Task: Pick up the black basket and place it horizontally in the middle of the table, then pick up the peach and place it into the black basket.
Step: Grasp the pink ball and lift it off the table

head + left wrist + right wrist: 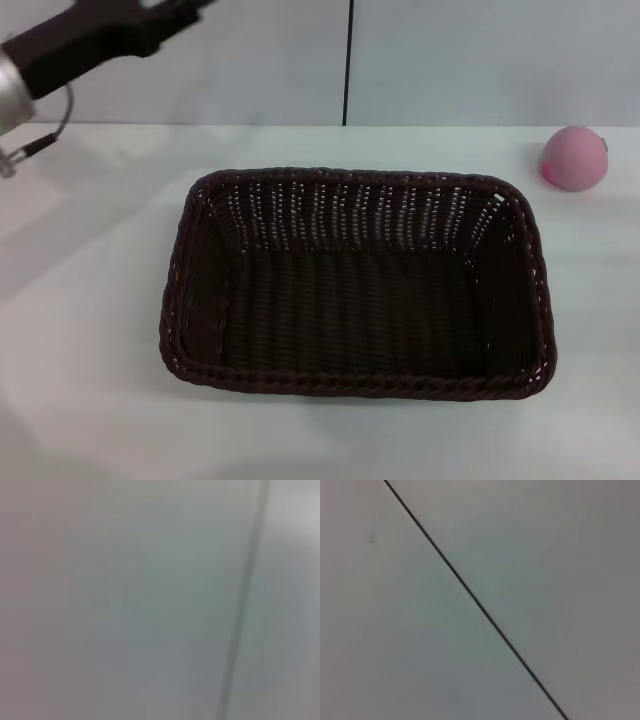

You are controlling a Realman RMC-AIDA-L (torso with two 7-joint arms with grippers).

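Observation:
The black basket [355,285] lies flat with its long side across the middle of the white table [80,400], open side up and empty. The peach [574,158] sits on the table at the far right, apart from the basket. My left gripper [170,18] is raised high at the far left, above and behind the basket's left end, holding nothing that shows. My right gripper is out of view. Both wrist views show only the pale wall.
A pale wall with a dark vertical seam [348,60] stands behind the table. The seam also shows in the left wrist view [245,600] and in the right wrist view [475,600]. Bare tabletop lies around the basket.

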